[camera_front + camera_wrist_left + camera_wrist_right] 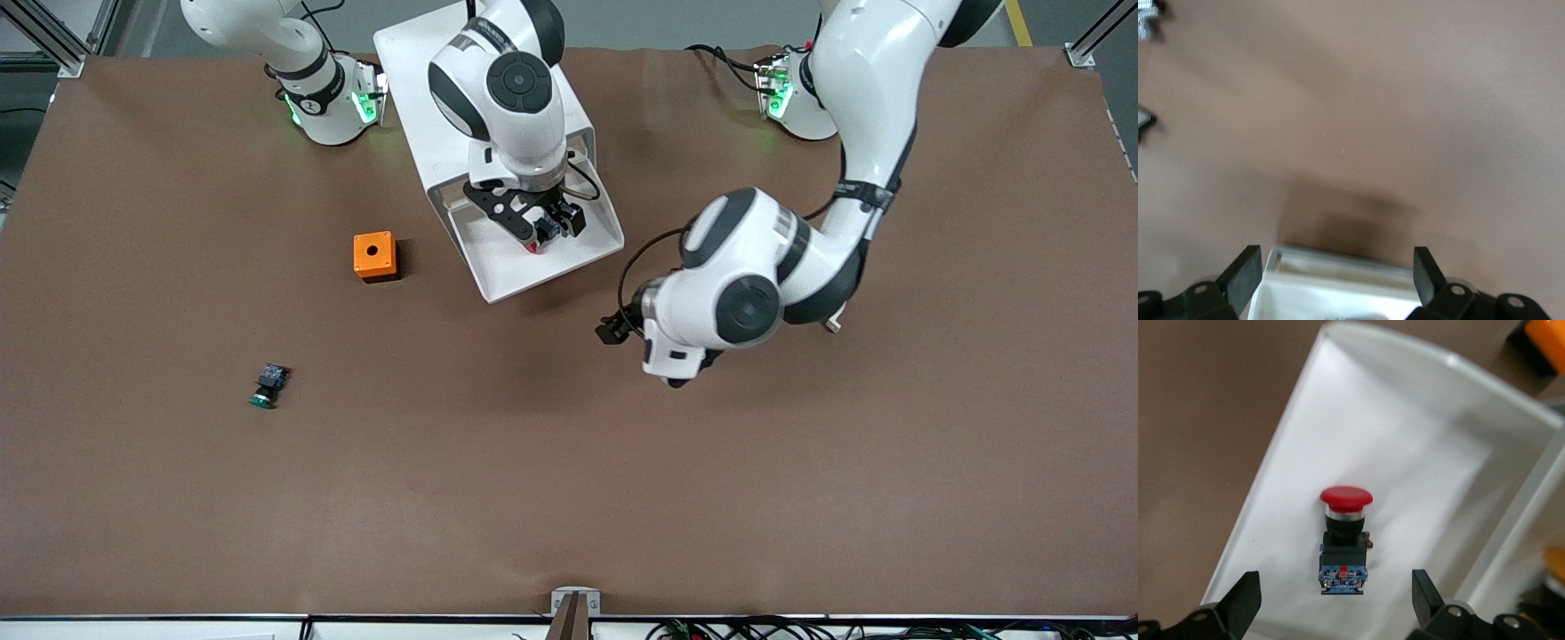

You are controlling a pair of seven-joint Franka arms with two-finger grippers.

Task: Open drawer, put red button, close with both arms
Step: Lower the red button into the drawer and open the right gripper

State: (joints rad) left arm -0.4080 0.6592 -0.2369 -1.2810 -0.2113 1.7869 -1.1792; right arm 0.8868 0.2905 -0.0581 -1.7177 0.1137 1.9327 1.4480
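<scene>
The right gripper (544, 233) is held spread over the drawer (1298, 447), the red button (1345, 537) lying inside; the left gripper (1331, 280) is spread at the drawer's five o'clock corner.

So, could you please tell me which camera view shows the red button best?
The right wrist view: the red button lies unobstructed in the open drawer. The front view shows only a red speck beneath the right end effector; the left wrist view shows none.

Glossy white arms (853, 116), black joint bands
</scene>
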